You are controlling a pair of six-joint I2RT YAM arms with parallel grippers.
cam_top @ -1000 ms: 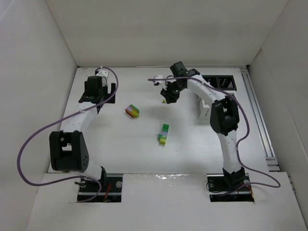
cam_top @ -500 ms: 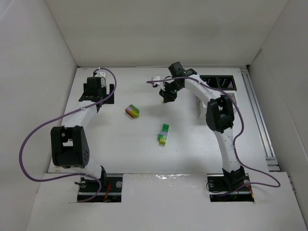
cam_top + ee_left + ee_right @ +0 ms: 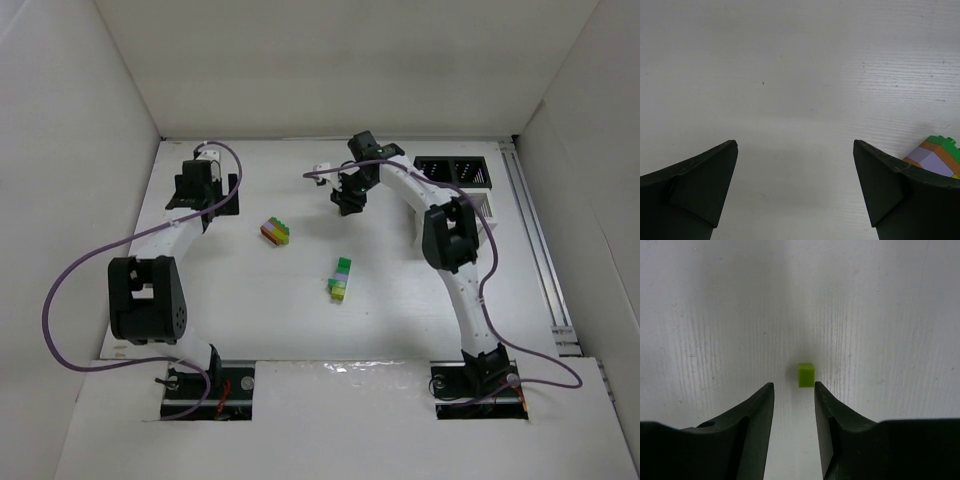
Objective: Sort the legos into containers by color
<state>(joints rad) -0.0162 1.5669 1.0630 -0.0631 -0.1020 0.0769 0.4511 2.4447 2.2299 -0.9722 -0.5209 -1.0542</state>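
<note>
A single lime brick [image 3: 806,375] lies on the white table just beyond my right gripper's [image 3: 794,385] tips, close to the right finger. That gripper is open and empty; in the top view [image 3: 347,203] it covers the brick. My left gripper [image 3: 795,142] is wide open and empty over bare table, also seen in the top view [image 3: 204,196]. A multicoloured stack [image 3: 276,231] lies to its right and shows at the edge of the left wrist view [image 3: 937,157]. A second stack, green, lime and purple [image 3: 341,279], lies mid-table. The black bins [image 3: 455,172] stand back right, the white bins [image 3: 417,230] partly behind the right arm.
White walls enclose the table on the left, back and right. Purple cables loop from both arms. A rail [image 3: 535,240] runs along the right edge.
My right arm has shifted slightly left and back, its gripper staying over the lime brick. The left arm's elbow has moved a little. The stacks have not moved.
</note>
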